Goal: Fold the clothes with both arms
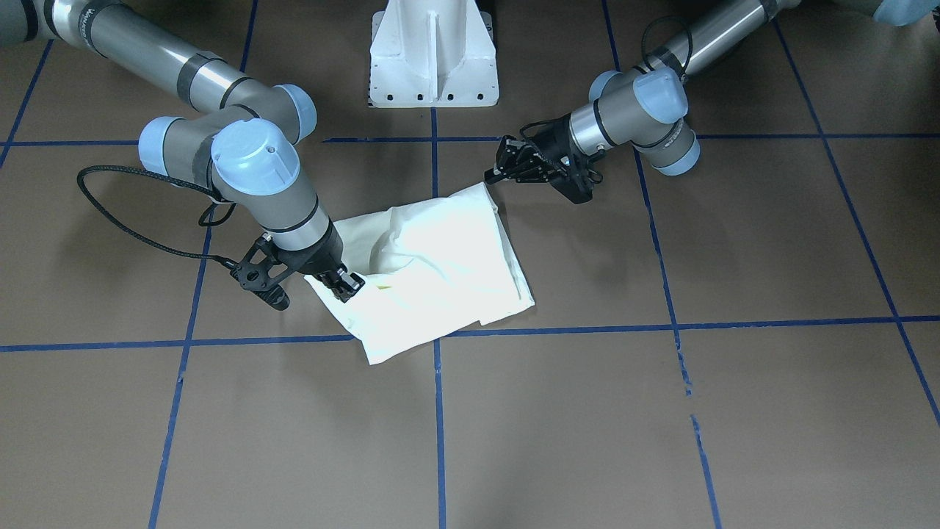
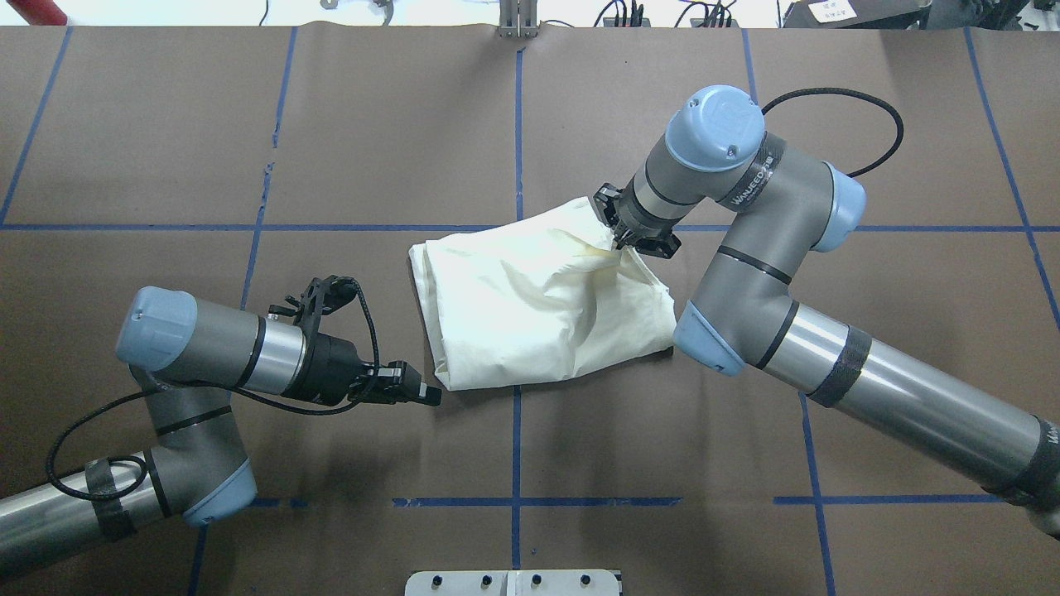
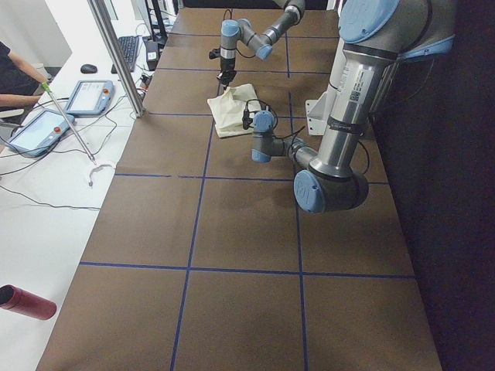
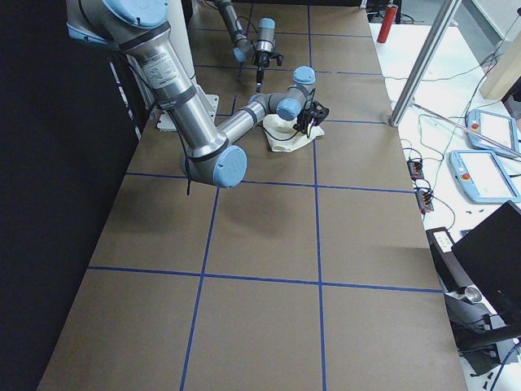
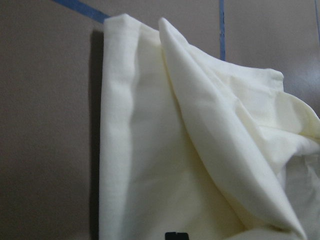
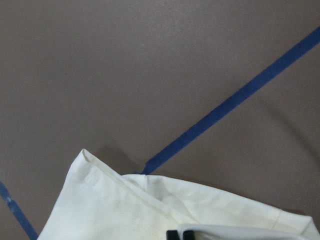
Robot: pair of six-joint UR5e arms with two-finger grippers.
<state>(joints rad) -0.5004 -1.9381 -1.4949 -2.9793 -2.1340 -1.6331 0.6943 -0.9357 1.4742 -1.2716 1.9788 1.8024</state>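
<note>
A: T-shirt (image 2: 530, 314) pos?
B: mid table (image 2: 373, 124), folded bundle, plain cream side up, lying across blue tape line (image 2: 517, 124).
A: grippers?
B: right gripper (image 2: 621, 240) pointing down at far-right edge, pinching a cloth fold. left gripper (image 2: 429, 395) low, slanted down, fingers pressed together, tip just beside near-left corner. Can't tell if touching.

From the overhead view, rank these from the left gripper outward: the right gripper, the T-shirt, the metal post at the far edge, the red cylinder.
From the left gripper:
1. T-shirt: its near corner lies right at the fingertips.
2. right gripper: on the shirt's far right side.
3. metal post: far table edge, centre.
4. red cylinder: far left corner.
</note>
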